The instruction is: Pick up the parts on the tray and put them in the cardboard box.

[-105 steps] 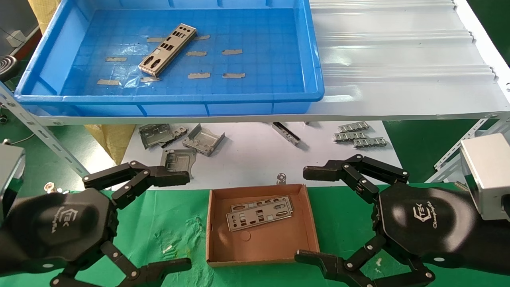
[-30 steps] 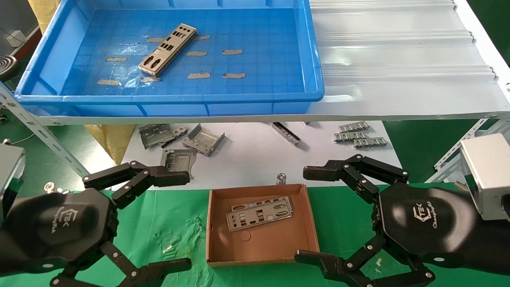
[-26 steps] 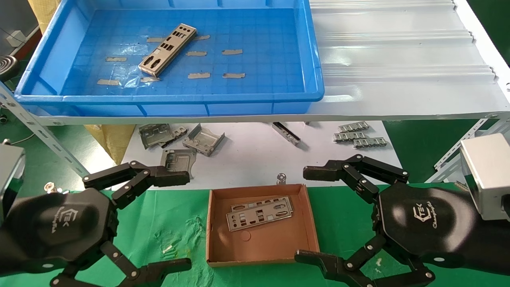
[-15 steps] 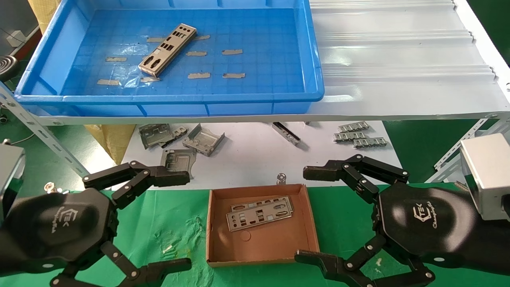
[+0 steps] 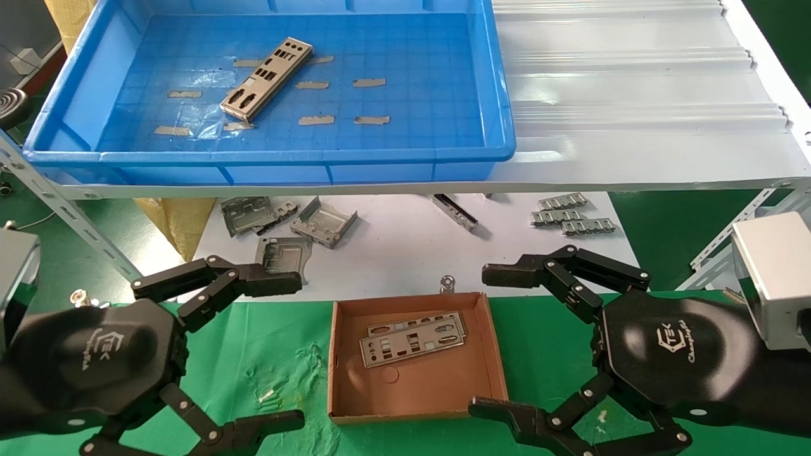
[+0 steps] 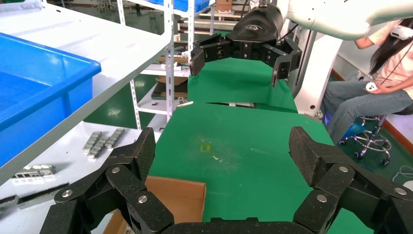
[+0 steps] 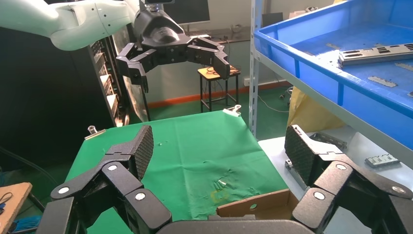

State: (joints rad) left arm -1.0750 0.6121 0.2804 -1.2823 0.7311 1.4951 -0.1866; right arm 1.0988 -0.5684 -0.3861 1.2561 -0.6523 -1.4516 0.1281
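One silver-grey punched plate [image 5: 266, 79] lies slantwise on the floor of the blue tray [image 5: 500, 95] on the shelf; it also shows in the right wrist view [image 7: 375, 53]. Two more plates [image 5: 412, 345] lie in the brown cardboard box [image 5: 488, 354] on the green cloth. My left gripper [image 5: 282, 351] is open and empty, low at the left of the box. My right gripper [image 5: 488, 342] is open and empty at the right of the box. The box's corner shows in the left wrist view [image 6: 187, 200] and its wall in the right wrist view [image 7: 258, 202].
Boxy grey brackets [image 5: 288, 225] and small ridged strips [image 5: 570, 215] lie on the white surface under the shelf. A white ribbed sheet [image 5: 633, 82] covers the shelf to the right of the tray. A slotted metal shelf leg [image 5: 70, 212] slants at the left.
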